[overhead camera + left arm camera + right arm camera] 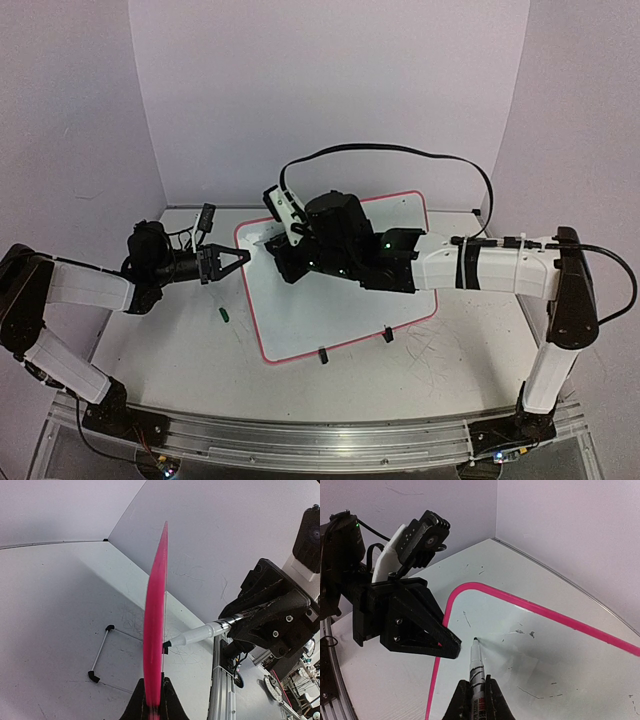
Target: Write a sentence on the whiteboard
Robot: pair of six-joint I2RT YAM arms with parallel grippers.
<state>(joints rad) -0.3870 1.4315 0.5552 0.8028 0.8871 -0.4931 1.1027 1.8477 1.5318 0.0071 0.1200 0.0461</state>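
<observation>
The whiteboard (340,300), glossy white with a pink rim, lies tilted across the middle of the table. My left gripper (243,257) is shut on its left rim, which in the left wrist view runs edge-on as a pink band (155,620) out of the fingers (172,702). My right gripper (474,692) is shut on a white marker (477,662), whose black tip rests on the board (555,650) close to the left gripper (420,630). The sentence is not in view; only faint grey flecks mark the board.
A small green cap (224,314) lies on the tabletop left of the board. Two black clips (322,355) (387,334) sit on the board's near edge. A black cable (400,150) arcs above the right arm. Walls close in behind and on both sides.
</observation>
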